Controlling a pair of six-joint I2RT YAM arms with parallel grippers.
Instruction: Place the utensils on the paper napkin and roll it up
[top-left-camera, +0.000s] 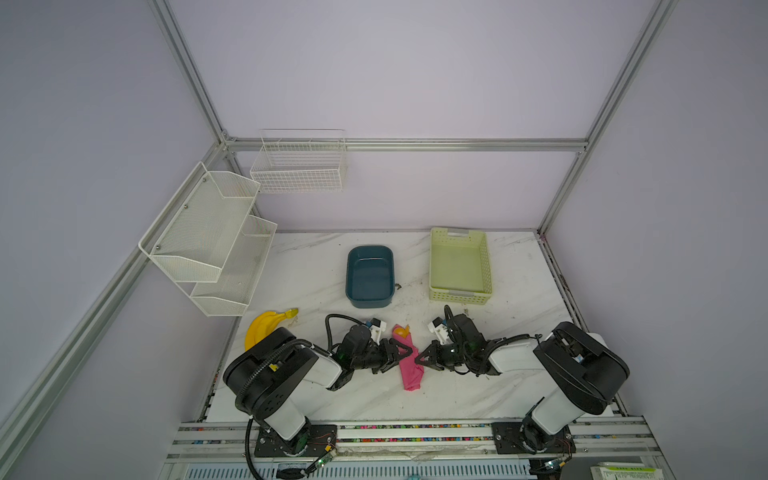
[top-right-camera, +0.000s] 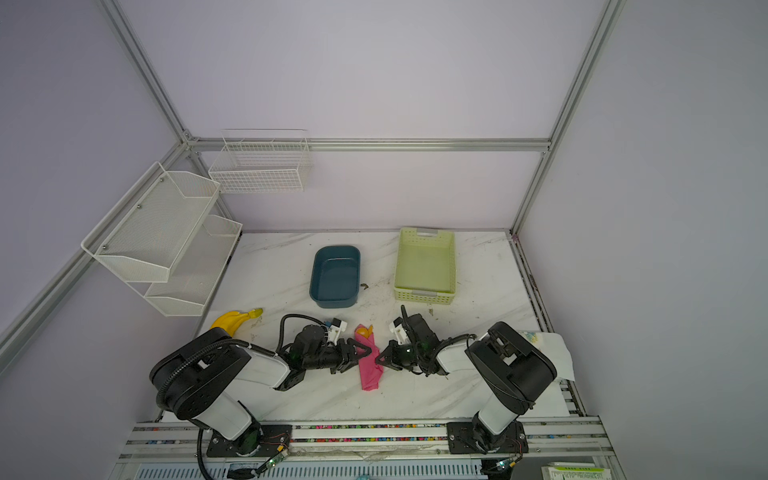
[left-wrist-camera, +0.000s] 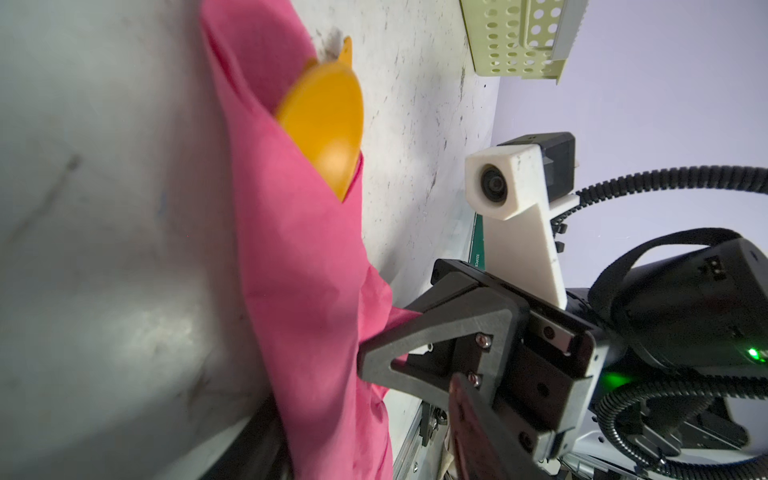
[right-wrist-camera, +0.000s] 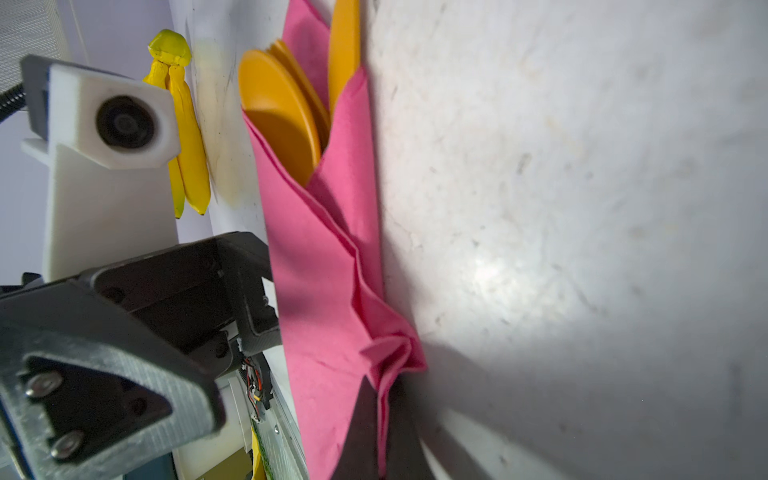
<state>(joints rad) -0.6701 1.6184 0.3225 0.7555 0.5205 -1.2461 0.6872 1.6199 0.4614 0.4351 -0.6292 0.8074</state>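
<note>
The paper napkin, rolled around the utensils, is lying on the table between the two grippers. The right gripper is clamping a bunched fold on the roll's edge facing it, jaws pressed together on the paper. The left gripper is standing with its jaws apart at the opposite edge; whether they are touching the paper I cannot tell. The utensils' orange ends are poking out of the roll's far end, beyond both sets of fingertips. Bare marble is lying open on the near side of both grippers. The blue tub and green basket are sitting well beyond them, and the banana is lying behind the left arm at the table's edge.
</note>
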